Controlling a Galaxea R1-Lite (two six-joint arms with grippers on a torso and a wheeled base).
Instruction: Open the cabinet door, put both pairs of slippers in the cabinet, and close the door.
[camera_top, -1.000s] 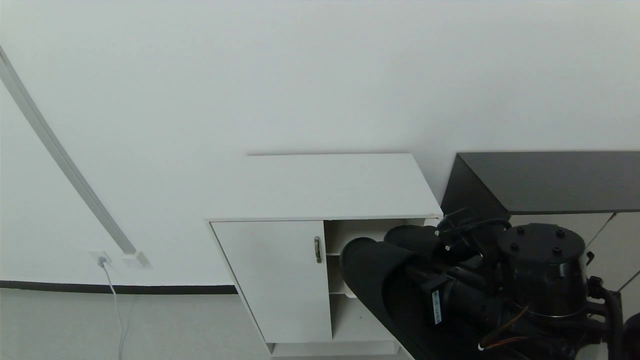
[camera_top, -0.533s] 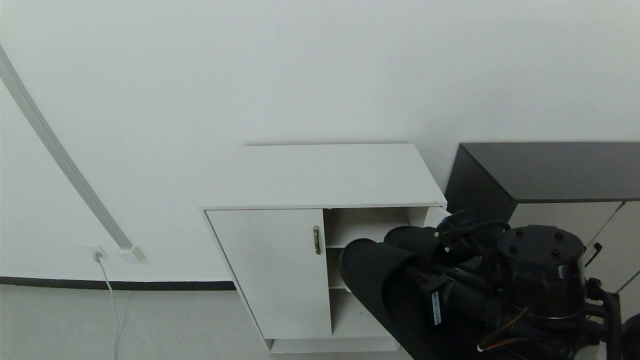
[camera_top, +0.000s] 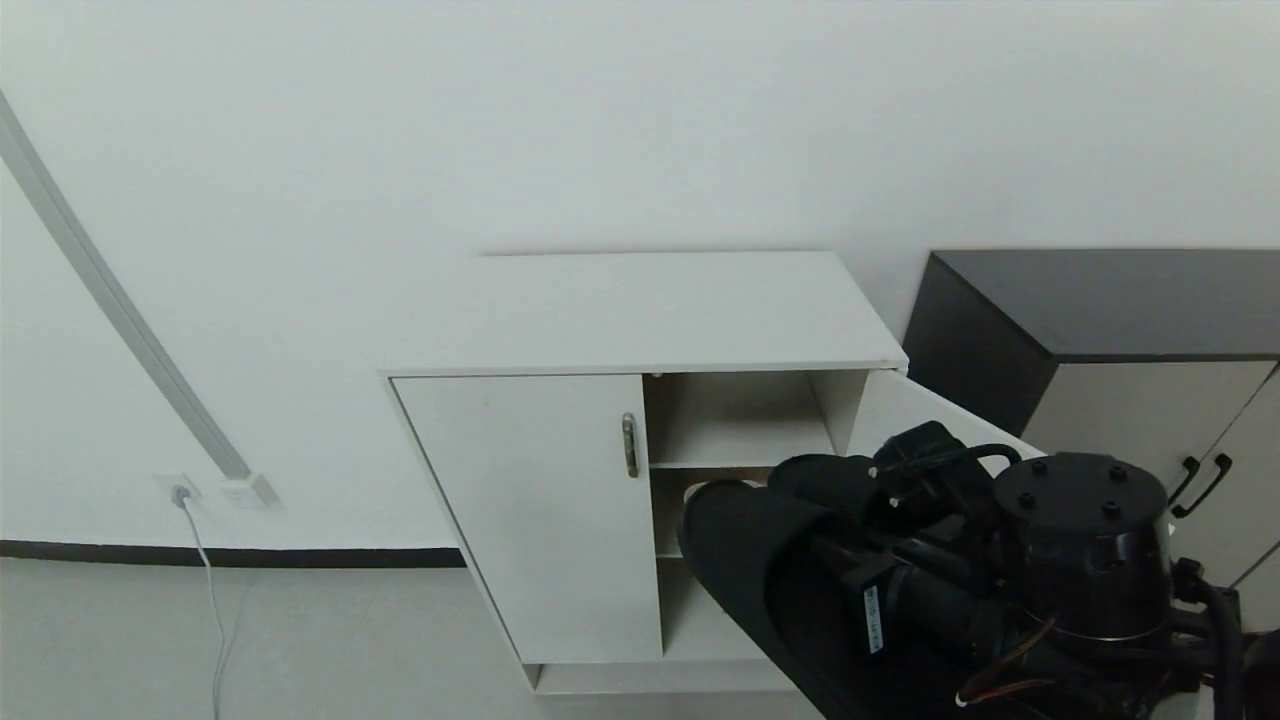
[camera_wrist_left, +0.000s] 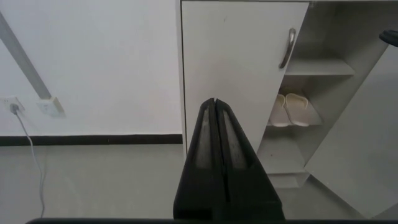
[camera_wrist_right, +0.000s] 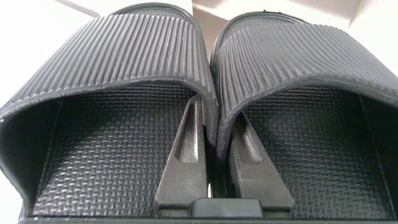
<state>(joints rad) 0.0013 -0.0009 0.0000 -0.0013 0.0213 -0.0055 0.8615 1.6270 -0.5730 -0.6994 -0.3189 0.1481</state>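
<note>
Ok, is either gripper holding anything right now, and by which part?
The right gripper pinches the black slippers by their adjoining inner sides, one finger inside each. The left gripper is shut on nothing.

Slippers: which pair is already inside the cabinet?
The cream-coloured slipper pair, lying on a shelf of the white cabinet. The black ribbed slipper pair is pinched in the right gripper, outside it.

The head view looks from above and in front of the cabinet (camera_top: 640, 310), down on its top and its open right half. The left wrist view sits lower, before the cabinet's closed door (camera_wrist_left: 236, 68), and faces it along the left gripper (camera_wrist_left: 214, 102). The right wrist view is very close behind the black slippers (camera_wrist_right: 149, 62), facing the cabinet. The head and left wrist views share the door and the shelves (camera_top: 735, 465).
</note>
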